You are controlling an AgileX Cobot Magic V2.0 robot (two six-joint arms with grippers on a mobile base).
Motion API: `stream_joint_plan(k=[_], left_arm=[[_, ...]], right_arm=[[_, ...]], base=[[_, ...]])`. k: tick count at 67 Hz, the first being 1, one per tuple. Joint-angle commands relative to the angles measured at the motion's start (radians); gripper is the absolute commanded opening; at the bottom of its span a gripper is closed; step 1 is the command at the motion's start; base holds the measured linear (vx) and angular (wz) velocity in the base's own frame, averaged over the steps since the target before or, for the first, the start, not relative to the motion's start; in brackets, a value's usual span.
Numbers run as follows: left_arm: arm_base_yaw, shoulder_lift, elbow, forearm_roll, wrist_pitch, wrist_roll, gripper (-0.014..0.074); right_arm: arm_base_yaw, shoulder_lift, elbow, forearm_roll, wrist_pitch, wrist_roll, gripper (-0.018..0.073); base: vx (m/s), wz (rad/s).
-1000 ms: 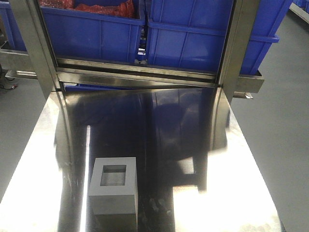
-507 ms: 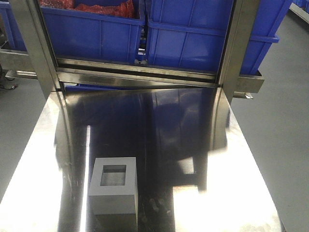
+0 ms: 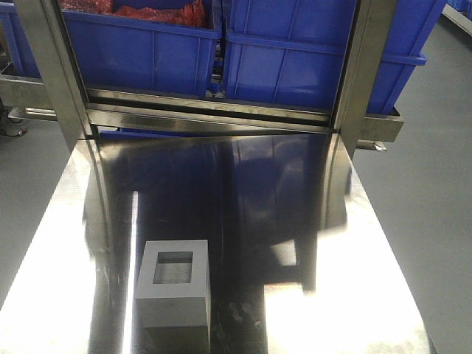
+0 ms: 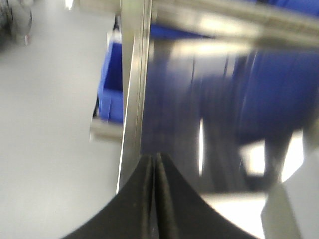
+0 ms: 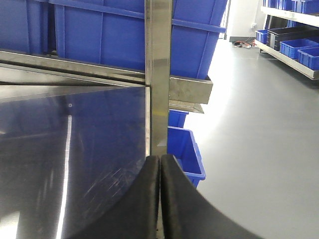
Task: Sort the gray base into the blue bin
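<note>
- The left gripper [image 4: 155,167], with black curved fingers, has its two fingers pressed flat together and nothing between them. It hangs over the left edge of the shiny stainless-steel table [image 4: 209,124]; this view is blurred.
- The right gripper [image 5: 160,167], also black, is likewise closed on nothing. It sits at the table's [image 5: 75,149] right edge, in line with a steel upright post [image 5: 158,74].
- The matte gray base [image 3: 173,284], a cube-like block with a square recess in its top face, stands on the table's [image 3: 295,221] near-left part. It is apart from both grippers.
- Beyond the table's far edge, on a steel rack [image 3: 206,110], stand two deep bright-blue plastic crates side by side: the left blue bin [image 3: 140,55], holding red material, and the right blue bin [image 3: 310,63], whose contents are out of sight.
- A smaller blue crate [image 5: 187,149] sits on the gray floor [image 5: 259,149] below the table's right edge.
</note>
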State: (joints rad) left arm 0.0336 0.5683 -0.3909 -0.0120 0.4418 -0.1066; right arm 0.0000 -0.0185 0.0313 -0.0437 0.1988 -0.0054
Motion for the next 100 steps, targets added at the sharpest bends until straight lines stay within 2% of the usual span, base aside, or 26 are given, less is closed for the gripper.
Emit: stream_joint_plan(k=[1, 5, 30, 44, 58, 80, 86, 96, 100], left_arm=[[-0.006, 0.035, -0.036, 0.012, -0.011, 0.021, -0.0007], [-0.006, 0.042, -0.036, 0.012, 0.006, 0.049, -0.0007], [-0.006, 0.043, -0.035, 0.012, 0.001, 0.037, -0.0007], [-0.006, 0.043, -0.035, -0.015, 0.004, 0.039, 0.0015], [-0.006, 0.043, -0.035, -0.016, -0.004, 0.041, 0.0120], [-0.006, 0.043, -0.035, -0.015, -0.004, 0.041, 0.0407], [-0.006, 0.043, -0.035, -0.017, -0.004, 0.041, 0.0437], [-0.006, 0.043, -0.035, -0.017, 0.001, 0.041, 0.0431], [-0.006, 0.043, -0.033, -0.023, -0.029, 0.027, 0.0431]], right_arm=[[-0.005, -0.009, 0.006, -0.009, -0.074, -0.007, -0.0005], [-0.005, -0.009, 0.006, -0.009, -0.074, -0.007, -0.0005], [-0.005, -0.009, 0.006, -0.009, -0.074, -0.007, -0.0005], [-0.005, -0.009, 0.006, -0.009, -0.074, -0.007, -0.0005], [-0.005, -0.009, 0.006, -0.009, -0.074, -0.007, -0.0005], [-0.005, -0.009, 0.006, -0.009, -0.072, -0.007, -0.0005], [-0.005, -0.009, 0.006, -0.009, -0.072, -0.007, -0.0005], [-0.005, -0.009, 0.006, -0.009, -0.072, -0.007, -0.0005], [-0.005, -0.009, 0.006, -0.009, -0.072, -0.007, -0.0005]], base=[[0.00, 0.00], [0.00, 0.00], [0.00, 0.00], [0.00, 0.00], [0.00, 0.00], [0.00, 0.00], [0.00, 0.00], [0.00, 0.00], [0.00, 0.00]])
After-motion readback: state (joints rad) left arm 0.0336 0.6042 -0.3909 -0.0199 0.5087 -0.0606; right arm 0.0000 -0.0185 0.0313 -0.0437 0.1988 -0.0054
